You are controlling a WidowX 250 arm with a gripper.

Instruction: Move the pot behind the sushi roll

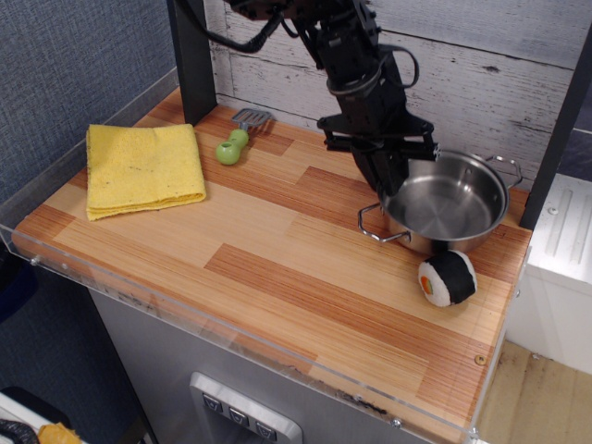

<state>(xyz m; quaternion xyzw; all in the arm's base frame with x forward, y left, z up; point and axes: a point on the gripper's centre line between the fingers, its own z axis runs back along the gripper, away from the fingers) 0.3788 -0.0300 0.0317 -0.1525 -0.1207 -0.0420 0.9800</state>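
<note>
Now gripper [396, 180] clamped on pot [453, 209] rim, 9 o'clock side. Sushi roll [447, 278] touching pot at 6 o'clock.

Single view, high front angle, facing table [277, 277], mid-distance

The pot [450, 203] and sushi roll [447, 278] crowd the table's [277, 277] right rear corner; its middle lies open, the cloth [143, 168] and spatula [237, 137] far left.
</note>
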